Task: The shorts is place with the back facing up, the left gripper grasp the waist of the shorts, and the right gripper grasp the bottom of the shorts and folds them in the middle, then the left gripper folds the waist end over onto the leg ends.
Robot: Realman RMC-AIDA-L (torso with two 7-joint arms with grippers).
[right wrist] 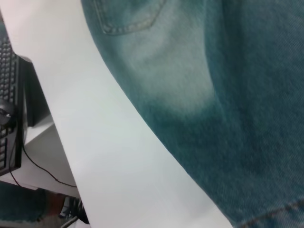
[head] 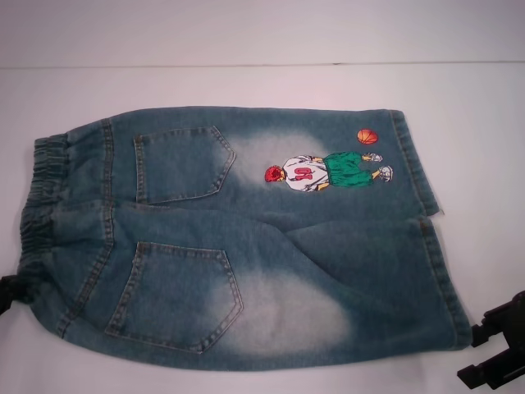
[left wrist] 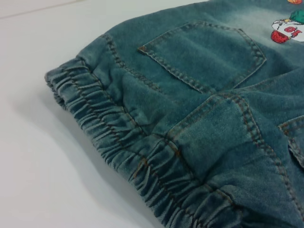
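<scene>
The denim shorts (head: 246,238) lie flat on the white table (head: 246,82), back up, with both back pockets and a basketball-player patch (head: 328,171) showing. The elastic waist (head: 41,205) is at the left and the leg ends (head: 435,246) at the right. A sliver of my left gripper (head: 6,294) shows at the left edge, by the near end of the waist. The left wrist view shows the gathered waistband (left wrist: 123,142) close up. My right gripper (head: 492,349) hovers open just off the near leg's hem corner, with nothing in it. The right wrist view shows the near leg's denim (right wrist: 228,95).
Bare white table surrounds the shorts on all sides. In the right wrist view the table's near edge (right wrist: 71,156) drops off to a lower desk with a black keyboard (right wrist: 7,95) and a cable.
</scene>
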